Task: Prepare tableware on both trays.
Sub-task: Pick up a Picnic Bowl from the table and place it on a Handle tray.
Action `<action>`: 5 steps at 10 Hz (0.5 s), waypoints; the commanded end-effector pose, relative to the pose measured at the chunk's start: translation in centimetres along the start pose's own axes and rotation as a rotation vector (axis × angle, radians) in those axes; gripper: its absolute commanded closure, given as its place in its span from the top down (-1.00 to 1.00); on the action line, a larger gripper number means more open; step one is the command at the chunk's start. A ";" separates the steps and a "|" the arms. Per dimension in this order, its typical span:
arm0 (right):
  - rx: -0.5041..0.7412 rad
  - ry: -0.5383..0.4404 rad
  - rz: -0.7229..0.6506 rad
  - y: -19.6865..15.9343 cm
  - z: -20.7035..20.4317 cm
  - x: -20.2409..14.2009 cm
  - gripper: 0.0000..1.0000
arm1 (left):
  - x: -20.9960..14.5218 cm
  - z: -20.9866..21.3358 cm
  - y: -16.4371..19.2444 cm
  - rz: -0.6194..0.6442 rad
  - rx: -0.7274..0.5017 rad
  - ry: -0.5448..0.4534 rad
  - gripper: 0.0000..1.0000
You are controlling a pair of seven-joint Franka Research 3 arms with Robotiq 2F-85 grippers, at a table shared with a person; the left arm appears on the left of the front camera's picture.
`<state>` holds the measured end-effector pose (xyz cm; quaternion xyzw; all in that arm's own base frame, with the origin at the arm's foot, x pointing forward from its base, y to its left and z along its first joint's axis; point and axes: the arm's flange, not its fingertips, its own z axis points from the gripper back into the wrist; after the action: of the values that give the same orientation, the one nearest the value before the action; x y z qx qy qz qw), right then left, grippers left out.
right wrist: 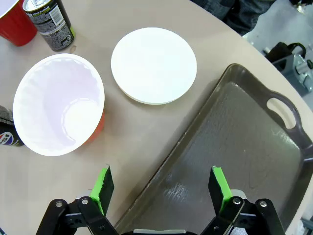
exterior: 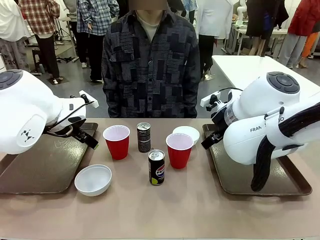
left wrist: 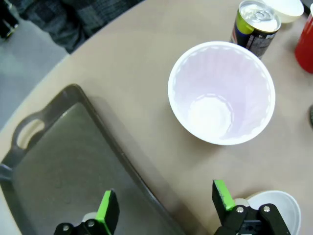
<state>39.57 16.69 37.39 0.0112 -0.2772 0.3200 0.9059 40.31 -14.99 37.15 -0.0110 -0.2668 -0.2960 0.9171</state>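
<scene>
- Beige table (exterior: 200,210) in a busy room, with a person (exterior: 150,65) in a patterned dark shirt standing at its far side.
- All the tableware stands on the tabletop between the trays: left red cup (exterior: 116,141), plain dark can (exterior: 144,137), right red cup (exterior: 179,150) and Pepsi can (exterior: 156,167) are clustered in the middle.
- Near bowl (exterior: 93,179) sits just beside the left tray (exterior: 35,170). Far bowl (exterior: 186,132) lies behind the right red cup, near the right tray (exterior: 235,180).
- Left gripper (left wrist: 165,200) hangs with its jaws spread wide, gripping and touching nothing. One finger is over the left tray's rim and the other over the table, just short of the left red cup.
- Right gripper (right wrist: 161,185) is likewise spread wide and empty, straddling the right tray's rim, with the right red cup and the far bowl ahead of it.
</scene>
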 end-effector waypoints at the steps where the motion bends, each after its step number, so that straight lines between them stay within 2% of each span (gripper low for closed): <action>1: 0.000 0.000 0.000 0.0 0.0 0.0 1.00 | 0.0 0.0 0.0 0.000 0.000 0.000 1.00; 2: -0.022 -0.019 0.037 0.5 1.9 -1.7 1.00 | -1.9 2.3 -0.6 -0.045 -0.037 -0.035 1.00; 3: -0.018 0.012 0.040 0.9 4.3 -4.3 1.00 | -4.5 4.6 -1.0 -0.076 -0.033 -0.050 1.00; 5: -0.033 0.056 -0.006 1.8 8.7 -9.9 1.00 | -9.7 8.0 -1.3 -0.165 -0.013 0.016 1.00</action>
<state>38.54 15.60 41.15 0.0019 -0.2707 0.3200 0.9079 39.24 -14.79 41.03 -0.0031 -0.2747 -0.3453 0.8974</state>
